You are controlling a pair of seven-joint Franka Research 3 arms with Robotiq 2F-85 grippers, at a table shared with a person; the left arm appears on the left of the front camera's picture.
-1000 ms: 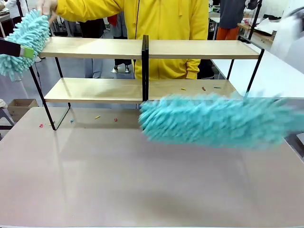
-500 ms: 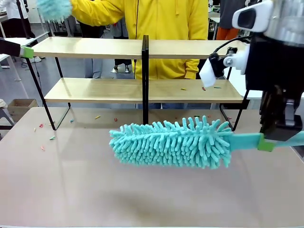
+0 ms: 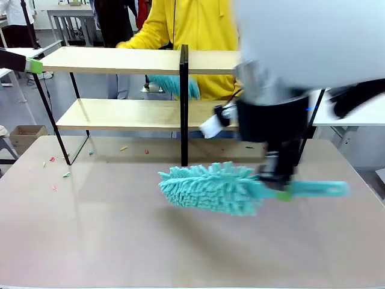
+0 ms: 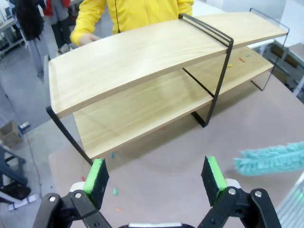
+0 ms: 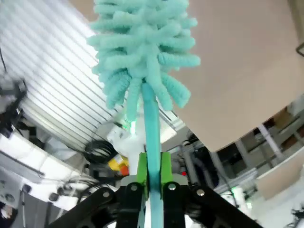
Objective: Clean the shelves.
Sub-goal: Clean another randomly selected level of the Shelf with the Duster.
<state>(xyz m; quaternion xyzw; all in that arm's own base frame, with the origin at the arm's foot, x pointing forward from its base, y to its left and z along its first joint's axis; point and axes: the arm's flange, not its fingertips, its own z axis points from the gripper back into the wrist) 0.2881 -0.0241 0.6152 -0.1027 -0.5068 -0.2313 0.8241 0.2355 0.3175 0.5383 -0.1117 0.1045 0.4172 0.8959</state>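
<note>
Since half a second ago the right gripper (image 3: 278,185) has swung in toward the middle. Its jaws are clamped tight on the handle of a fluffy teal microfibre duster (image 3: 210,188), whose head hangs low over the beige worktop (image 3: 120,235). Small coloured crumbs (image 3: 60,174) lie scattered at the left. The left gripper (image 4: 154,173) hovers spread wide and empty off the left end of the shelves (image 3: 120,60). This two-tier rack of light-wood boards on a black frame stands at the worktop's far edge. Behind it, a person in a yellow hoodie (image 3: 192,24) has brought a second teal duster (image 3: 175,85) down between the tiers.
</note>
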